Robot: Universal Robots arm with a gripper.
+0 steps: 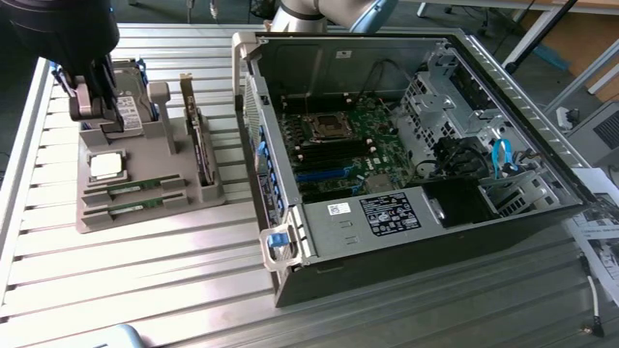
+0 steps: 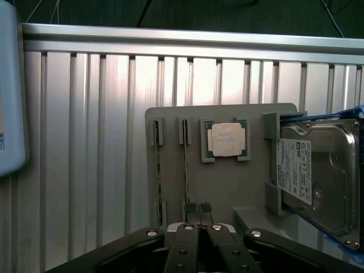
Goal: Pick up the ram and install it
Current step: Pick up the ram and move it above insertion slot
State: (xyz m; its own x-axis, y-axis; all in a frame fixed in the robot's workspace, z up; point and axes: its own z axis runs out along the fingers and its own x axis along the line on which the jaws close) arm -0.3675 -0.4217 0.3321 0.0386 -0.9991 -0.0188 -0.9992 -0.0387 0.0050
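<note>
Two ram sticks, thin green strips, stand on edge in the slots of a grey holder tray (image 1: pixel 145 221): one ram stick (image 1: pixel 135 186) (image 2: pixel 186 165) and a second (image 1: pixel 133 207) (image 2: pixel 158 165) beside it. My gripper (image 1: pixel 100 119) (image 2: pixel 198 208) hovers above the tray with its fingers pressed together, shut on nothing. In the wrist view its fingertips (image 2: pixel 190 208) sit close to one end of the nearer ram stick. The open computer case (image 1: pixel 406 130), on the exterior view's right, shows its motherboard (image 1: pixel 338 152).
The tray also holds a square silver processor (image 1: pixel 106 165) (image 2: pixel 226 139), a hard drive (image 1: pixel 135 94) (image 2: pixel 315 176) and a tall green expansion card (image 1: pixel 199 145). A pale blue object (image 2: pixel 8 96) lies left of the tray in the wrist view, on the ribbed metal table (image 1: pixel 145 283).
</note>
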